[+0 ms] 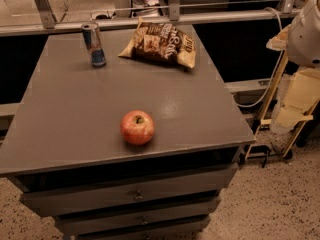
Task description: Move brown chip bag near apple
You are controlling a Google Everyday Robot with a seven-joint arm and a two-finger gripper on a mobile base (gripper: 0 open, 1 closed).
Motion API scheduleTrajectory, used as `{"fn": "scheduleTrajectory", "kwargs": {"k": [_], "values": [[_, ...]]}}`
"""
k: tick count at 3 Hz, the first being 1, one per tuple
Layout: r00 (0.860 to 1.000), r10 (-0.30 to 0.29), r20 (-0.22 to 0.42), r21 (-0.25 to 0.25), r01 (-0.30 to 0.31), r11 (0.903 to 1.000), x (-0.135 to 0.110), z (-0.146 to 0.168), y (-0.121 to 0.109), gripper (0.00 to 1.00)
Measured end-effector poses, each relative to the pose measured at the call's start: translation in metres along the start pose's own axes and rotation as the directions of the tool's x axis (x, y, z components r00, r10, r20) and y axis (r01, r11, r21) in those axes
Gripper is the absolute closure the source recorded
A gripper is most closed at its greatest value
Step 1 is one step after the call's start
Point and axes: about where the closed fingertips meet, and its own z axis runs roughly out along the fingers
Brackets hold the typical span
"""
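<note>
A crinkly dark-brown chip bag with tan-yellow edges and white lettering (159,43) lies flat at the far edge of a matte grey cabinet top (75,114). Its long axis runs roughly left to right, dipping a little toward the right corner. A round, smooth red-orange apple with a yellowish patch and a stem dimple (137,127) sits close to the front edge, well apart from the bag. To reach the fruit, the bag would have to travel straight toward the front and slightly left across bare painted surface. A slim silver-and-blue drink can (93,45) stands upright just to the bag's left, clear of that path. The gripper is in the frame, and it is open. A white rounded housing (306,31), probably part of the robot, shows with the tan-yellow fingers at the right edge, which suggests any reach would come from the side where the bag's lower end points. The bag looks puffed and slippery, likely to crumple under a pinch; the apple, resting on its curve, could roll if nudged. Shallow drawers with small knobs (137,196) run below the top.
</note>
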Motion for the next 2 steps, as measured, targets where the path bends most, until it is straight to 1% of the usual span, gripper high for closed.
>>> {"fn": "scheduleTrajectory", "kwargs": {"k": [1,2], "values": [[1.000,0.000,0.000,0.000,0.000,1.0000,0.000,0.000,0.000,0.00],[1.000,0.001,0.024,0.020,-0.002,0.9998,-0.004,0.012,-0.023,0.00]]}}
